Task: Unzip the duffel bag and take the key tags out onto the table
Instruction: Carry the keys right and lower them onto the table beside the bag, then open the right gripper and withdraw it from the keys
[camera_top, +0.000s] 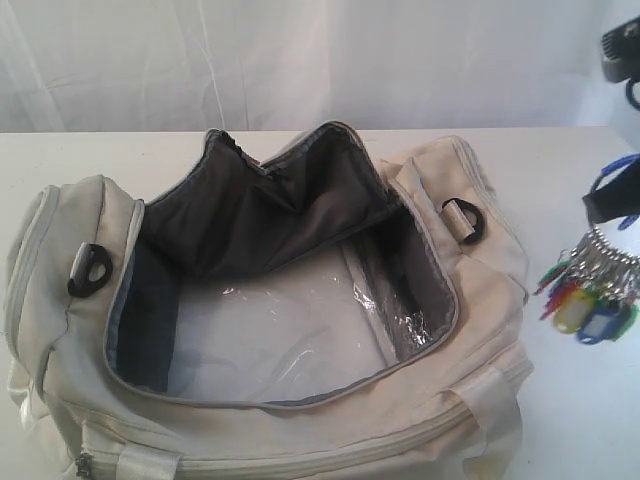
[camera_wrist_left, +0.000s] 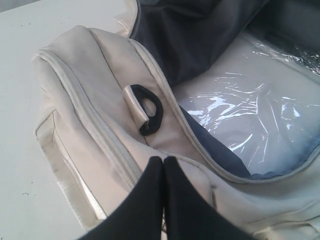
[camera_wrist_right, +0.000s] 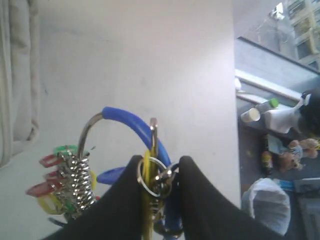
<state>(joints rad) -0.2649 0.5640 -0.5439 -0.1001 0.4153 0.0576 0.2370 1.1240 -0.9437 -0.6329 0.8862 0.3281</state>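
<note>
The cream duffel bag (camera_top: 300, 400) lies unzipped on the white table (camera_top: 580, 420), its dark lining and clear plastic base showing. The key tags (camera_top: 592, 295), coloured plastic on metal rings, hang in the air to the right of the bag, above the table. My right gripper (camera_wrist_right: 159, 167) is shut on their rings and blue loop, with the tags (camera_wrist_right: 62, 187) dangling beside it. In the exterior view only dark parts of it show at the right edge. My left gripper (camera_wrist_left: 163, 161) is shut on nothing, hovering over the bag's end near a black D-ring (camera_wrist_left: 149, 109).
Bare tabletop (camera_wrist_right: 150, 60) stretches under the tags, between the bag's side (camera_wrist_right: 17, 75) and the table's edge. Past that edge are cups and a white sack (camera_wrist_right: 267, 205) on the floor. A dark part of my right gripper shows at the upper right of the exterior view.
</note>
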